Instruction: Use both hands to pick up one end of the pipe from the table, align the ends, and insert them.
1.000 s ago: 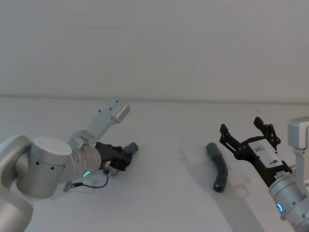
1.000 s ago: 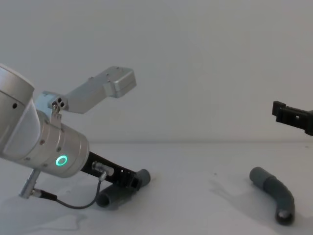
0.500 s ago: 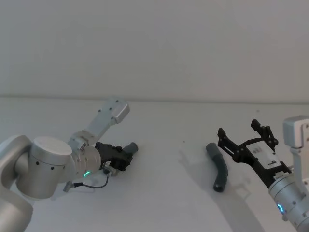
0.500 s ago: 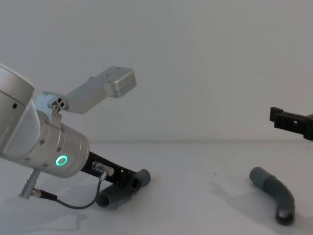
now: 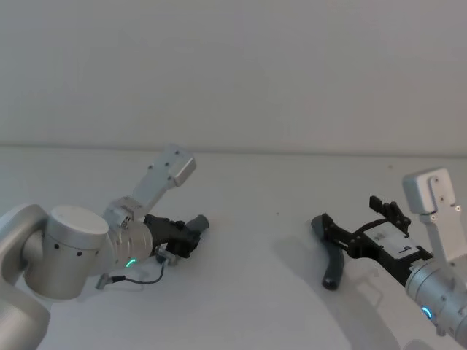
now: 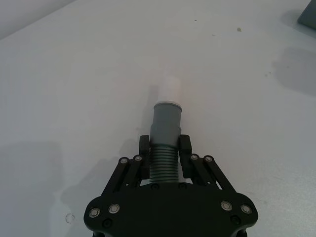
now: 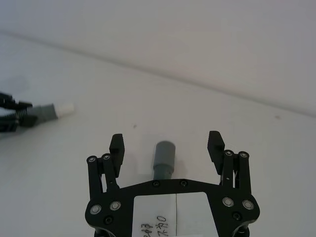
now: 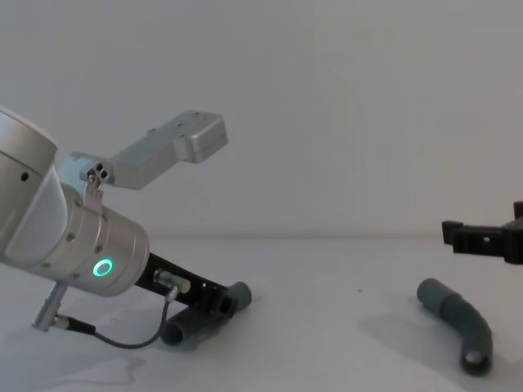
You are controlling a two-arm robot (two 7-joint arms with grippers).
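Two items. Left dark-grey plastic tube piece (image 6: 166, 118), on white table (image 5: 248, 306), pinched by black left gripper (image 6: 165, 148); spread right gripper (image 7: 166, 142) straddles right tube piece (image 7: 164, 155). Judged light, rigid; grasp behind collar

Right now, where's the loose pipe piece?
The loose piece lies on the table at the robot's right in the head view, under the open right hand; the left hand grips the other piece.

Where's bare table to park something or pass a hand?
Widest bare patch: table centre, between the left gripper shut on the left pipe piece and the right pipe piece. Far strip behind them bare too. Crowded: open right gripper over that piece.
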